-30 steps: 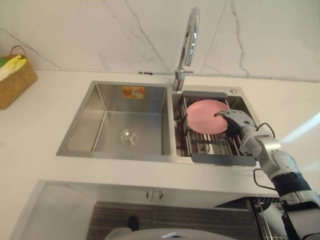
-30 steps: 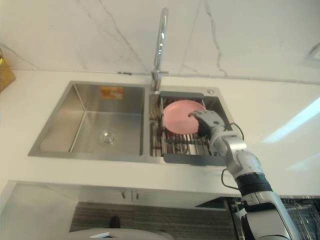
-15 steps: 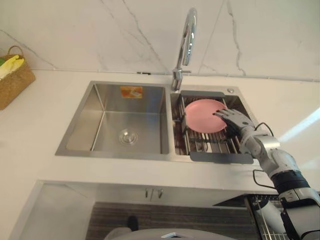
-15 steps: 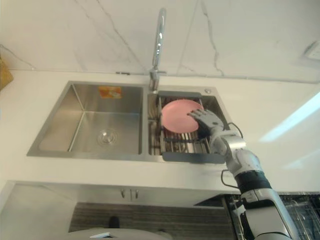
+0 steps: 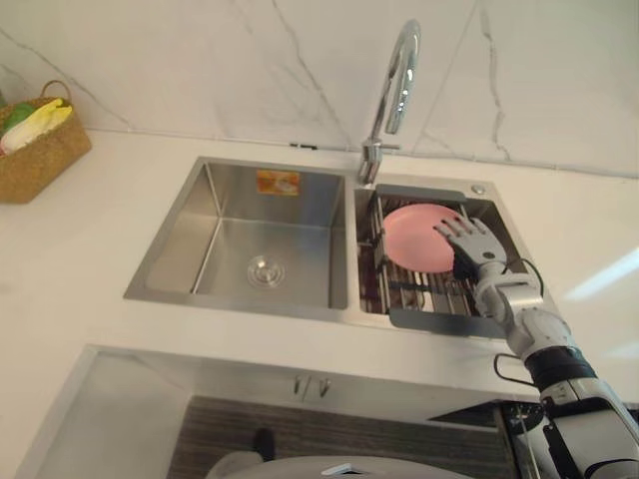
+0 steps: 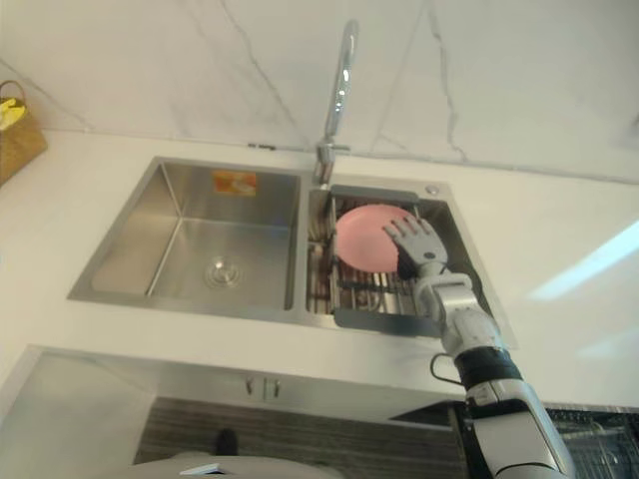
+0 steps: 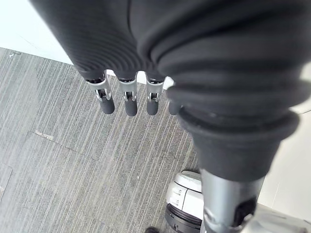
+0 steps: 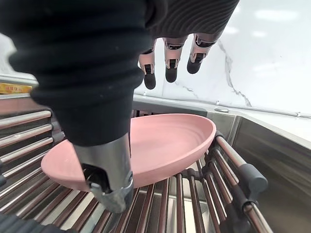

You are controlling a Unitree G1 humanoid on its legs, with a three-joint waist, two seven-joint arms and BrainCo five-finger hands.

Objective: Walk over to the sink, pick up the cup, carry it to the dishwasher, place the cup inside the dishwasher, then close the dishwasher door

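Here the right hand hovers, fingers spread, over the pink dish in the sink's right basin.
The left hand point(image 7: 127, 95) hangs over the floor with fingers straight and slack, holding nothing. On the worktop point(image 5: 90, 259), a woven basket point(image 5: 38, 152) sits far left, well apart from the sink point(image 5: 262, 212). The tap point(image 5: 395, 88) rises at the far rim between the basins. A barred rack point(image 5: 431, 297) spans the right basin, so the pink dish point(image 5: 411, 238) lies on it to drain. No cup is visible; this shallow dish is what there is to lift. The right hand point(image 5: 467, 245) is released and splayed just above the dish's right edge, not touching it, probably ready to close over the rim.
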